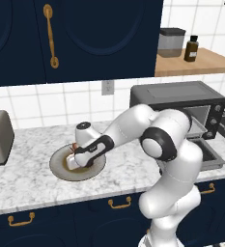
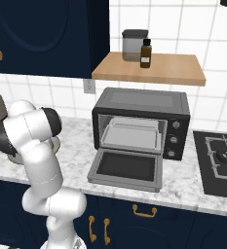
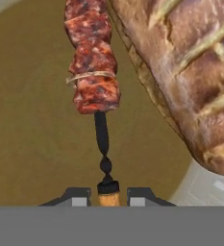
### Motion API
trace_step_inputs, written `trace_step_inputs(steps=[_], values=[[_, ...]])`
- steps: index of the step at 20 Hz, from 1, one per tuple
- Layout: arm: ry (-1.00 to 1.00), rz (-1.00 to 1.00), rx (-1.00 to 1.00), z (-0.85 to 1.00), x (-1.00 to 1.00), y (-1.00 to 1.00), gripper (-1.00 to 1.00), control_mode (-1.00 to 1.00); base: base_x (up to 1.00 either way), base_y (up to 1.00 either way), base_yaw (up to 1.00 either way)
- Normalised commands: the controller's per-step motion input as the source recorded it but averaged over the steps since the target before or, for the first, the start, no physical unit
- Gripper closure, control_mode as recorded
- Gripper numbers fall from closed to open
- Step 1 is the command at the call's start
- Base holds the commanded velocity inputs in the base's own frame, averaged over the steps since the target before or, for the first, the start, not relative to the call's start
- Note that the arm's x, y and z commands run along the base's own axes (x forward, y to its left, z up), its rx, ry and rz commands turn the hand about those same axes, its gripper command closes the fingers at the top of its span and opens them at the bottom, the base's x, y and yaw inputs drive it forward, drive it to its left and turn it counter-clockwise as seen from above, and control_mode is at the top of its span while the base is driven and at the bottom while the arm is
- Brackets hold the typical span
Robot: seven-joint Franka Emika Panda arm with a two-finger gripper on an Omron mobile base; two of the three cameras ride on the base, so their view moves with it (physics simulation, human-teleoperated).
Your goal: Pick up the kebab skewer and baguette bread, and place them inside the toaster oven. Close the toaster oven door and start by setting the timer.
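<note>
The gripper (image 3: 108, 196) is pinching the skewer (image 3: 95, 62) by its handle; the meat ahead may be tilting it loose, nudging the baguette (image 3: 190, 72) alongside.

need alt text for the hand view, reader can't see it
Close-up from the hand camera: the gripper is shut on the bare end of the kebab skewer, whose reddish-brown meat chunks run up the frame. The golden-brown baguette bread lies beside it at right, both on a brown plate.
</note>
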Motion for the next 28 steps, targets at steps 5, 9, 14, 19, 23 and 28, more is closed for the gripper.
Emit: trace_step_inputs(steps=[5,9,14,19,23,28], values=[[0.0,0.0,0.01,0.05,-0.09,-0.11,1.0,-1.0,0.0,0.0,0.0],[-0.08,0.0,0.04,0.84,-0.51,0.0,1.0,-1.0,0.0,0.0,0.0],[-0.02,0.0,0.07,1.0,-0.66,-0.1,1.0,-1.0,0.0,0.0,0.0],[0.0,0.0,0.02,0.81,-0.59,-0.78,1.0,-1.0,0.0,0.0,0.0],[0.0,-0.04,-0.03,0.57,-0.4,-0.83,1.0,-1.0,0.0,0.0,0.0],[0.0,-0.04,-0.06,0.53,-0.45,-0.91,1.0,-1.0,0.0,0.0,0.0]])
